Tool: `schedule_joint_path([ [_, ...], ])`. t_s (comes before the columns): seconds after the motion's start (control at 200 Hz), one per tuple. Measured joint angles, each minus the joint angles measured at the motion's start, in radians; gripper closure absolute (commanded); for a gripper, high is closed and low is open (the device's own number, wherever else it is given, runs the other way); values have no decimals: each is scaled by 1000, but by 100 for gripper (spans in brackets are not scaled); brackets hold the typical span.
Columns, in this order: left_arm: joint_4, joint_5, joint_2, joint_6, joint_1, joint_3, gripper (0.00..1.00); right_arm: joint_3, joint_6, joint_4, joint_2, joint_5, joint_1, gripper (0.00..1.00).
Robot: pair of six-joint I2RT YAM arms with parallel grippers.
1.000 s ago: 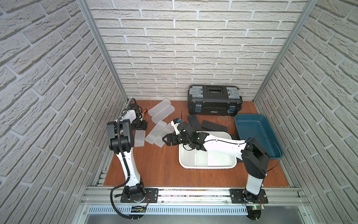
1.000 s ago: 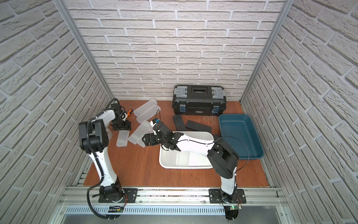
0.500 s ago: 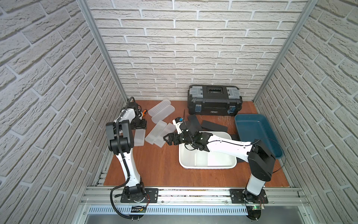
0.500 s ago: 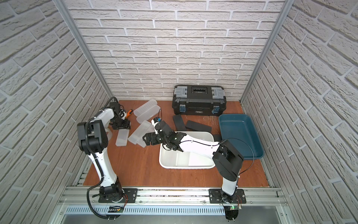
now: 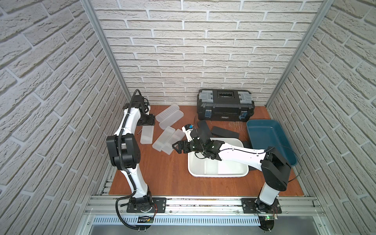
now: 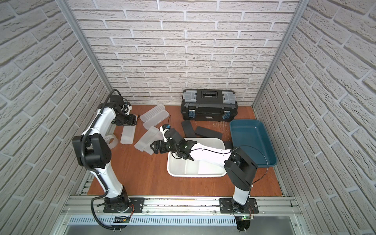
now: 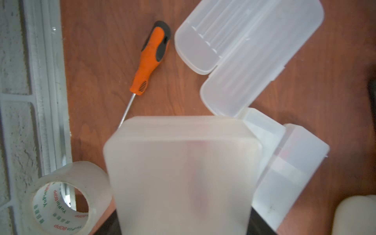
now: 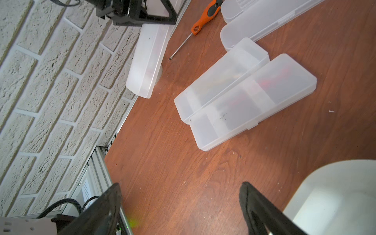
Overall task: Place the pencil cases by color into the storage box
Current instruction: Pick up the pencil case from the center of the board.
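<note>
Lower centre of a top view: the white storage box [image 5: 232,165] is seen w/ no case inside, as far as the R arm lets it be seen. Just left of its far corner the right gripper [image 5: 175,148] is held over bare table, jaws wide apart, nothing between them. Its place is hardly changed vs. a moment ago; only the elbow is swung more to the right. Just beyond it, two frosted pencil cases [image 5: 165,138] lie side by side, untouched.

Further, at centre left, the main change is found. The left gripper [image 5: 147,122] is closed tight on one end of a frosted case [image 5: 146,135], which is now drawn higher in the frame than before. In the L wrist view it hangs over the tape roll [image 7: 61,199] and the screwdriver [image 7: 152,55] tip, so it is judged lifted off the table. The pick is thus done; carrying to the box is probably next.

Farthest, one open case with a ribbed half [image 5: 169,116] and the black cases [image 5: 223,132] are left to be sorted.
</note>
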Motion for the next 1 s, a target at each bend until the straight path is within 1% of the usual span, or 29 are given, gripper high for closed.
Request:
schedule_joint_path([
  [0.16,-3,52,-58,-24,-59,-19,47,-96,47,129,-4,-66,-42,9],
  [0.345,-2,104,-106,-62,-127,-30,47,-158,76,230,-12,-99,-76,9],
  [0.425,8,143,-124,-87,-155,-42,47,-182,91,285,-27,-114,-82,9],
  [0.66,64,264,-194,-181,-232,-80,46,-259,137,460,-64,-157,-122,9],
  [0.84,126,317,-238,-248,-285,-85,46,-293,156,554,-75,-171,-154,9],
  [1.0,190,367,-282,-310,-310,-117,46,-329,180,681,-78,-206,-180,9],
])
